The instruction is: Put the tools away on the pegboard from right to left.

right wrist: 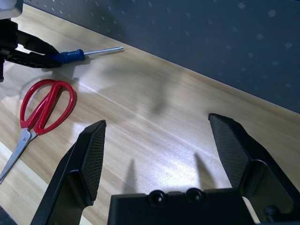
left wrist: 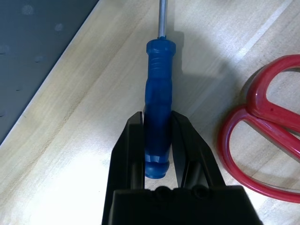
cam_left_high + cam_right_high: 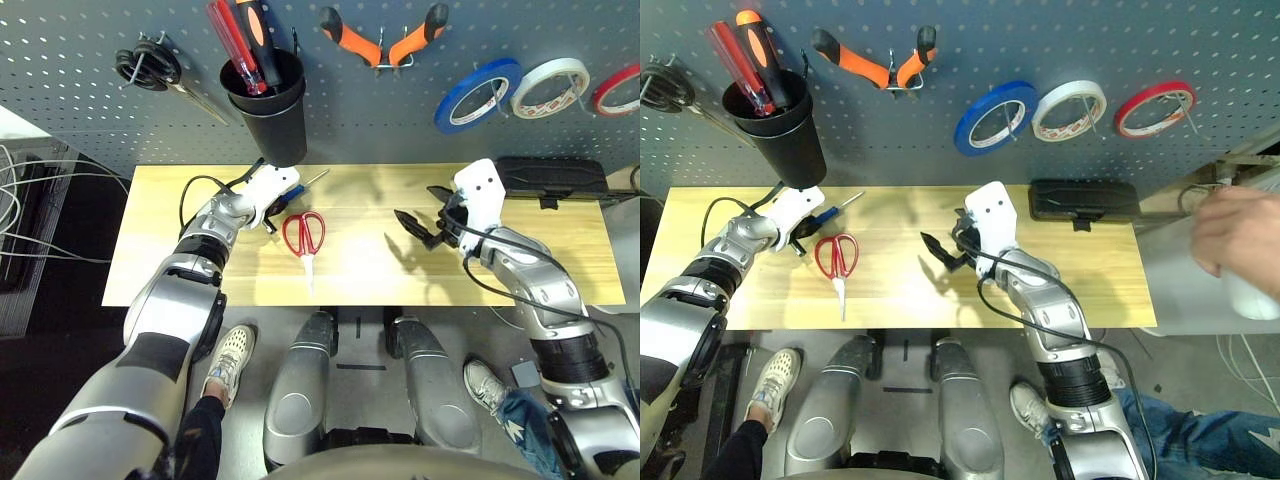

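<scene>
blue screwdriver (image 2: 158, 126) flat – btwn fingers (image 2: 130, 154), red scissors (image 3: 304, 236) beside

screwdriver (image 2: 158, 117): blue handle, silver shaft
scissors (image 3: 304, 236): red handles
pegboard (image 3: 400, 100): dark grey, dotted holes
tabletop (image 3: 360, 270): pale wood grain
pliers (image 3: 385, 38): orange and black

A pale wooden table (image 3: 360, 270) runs along the foot of the pegboard. On its left part lie the red-handled scissors (image 3: 304, 237), blades pointing to the near edge, and just beyond them the small blue-handled screwdriver (image 1: 70, 56). A flat black case (image 3: 1084, 200) sits far right.
</scene>
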Robot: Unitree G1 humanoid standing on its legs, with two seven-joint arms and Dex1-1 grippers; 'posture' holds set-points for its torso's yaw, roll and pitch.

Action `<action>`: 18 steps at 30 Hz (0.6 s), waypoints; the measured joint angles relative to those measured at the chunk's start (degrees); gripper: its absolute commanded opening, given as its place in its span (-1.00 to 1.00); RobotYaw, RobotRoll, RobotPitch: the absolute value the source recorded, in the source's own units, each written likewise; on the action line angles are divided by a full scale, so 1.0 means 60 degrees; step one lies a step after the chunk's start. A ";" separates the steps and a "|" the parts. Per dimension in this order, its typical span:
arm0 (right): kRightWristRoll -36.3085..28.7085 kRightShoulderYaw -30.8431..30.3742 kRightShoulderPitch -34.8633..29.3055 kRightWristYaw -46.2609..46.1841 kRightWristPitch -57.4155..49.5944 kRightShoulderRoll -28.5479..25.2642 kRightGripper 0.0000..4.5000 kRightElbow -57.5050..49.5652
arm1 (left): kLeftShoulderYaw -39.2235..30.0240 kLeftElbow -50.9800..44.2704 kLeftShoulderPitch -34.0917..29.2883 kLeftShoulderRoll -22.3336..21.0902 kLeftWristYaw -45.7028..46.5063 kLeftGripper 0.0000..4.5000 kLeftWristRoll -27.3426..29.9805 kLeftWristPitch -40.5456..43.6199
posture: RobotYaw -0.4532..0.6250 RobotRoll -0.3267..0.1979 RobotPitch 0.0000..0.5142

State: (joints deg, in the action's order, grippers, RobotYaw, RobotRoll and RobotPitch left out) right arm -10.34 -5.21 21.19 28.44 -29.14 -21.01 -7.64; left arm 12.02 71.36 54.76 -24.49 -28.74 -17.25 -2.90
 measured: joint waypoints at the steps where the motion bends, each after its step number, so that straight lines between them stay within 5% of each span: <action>1: 0.0000 0.0001 0.0057 -0.0001 0.0026 0.0007 1.00 0.0030 | -0.0022 -0.0036 0.0000 0.0019 0.0039 -0.69 0.0021 -0.0051 | -0.11 0.25 0.59; 9: 0.0012 -0.0007 0.0672 0.0015 0.0489 0.0274 1.00 0.0656 | -0.0266 -0.1814 -0.0825 -0.0005 -0.0068 -0.69 0.0348 0.0354 | 0.02 0.25 0.36; 18: 0.0066 -0.0112 0.1257 0.0266 0.1215 0.0472 1.00 0.1685 | -0.0363 -0.8252 -0.3782 -0.0744 -0.1181 -0.69 0.0662 0.4152 | 0.14 0.25 0.19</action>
State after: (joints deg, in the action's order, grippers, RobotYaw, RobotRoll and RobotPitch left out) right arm -9.94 -5.88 28.74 30.04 -21.85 -18.17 2.47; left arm 9.84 21.85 32.07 -28.96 -35.83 -13.27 22.01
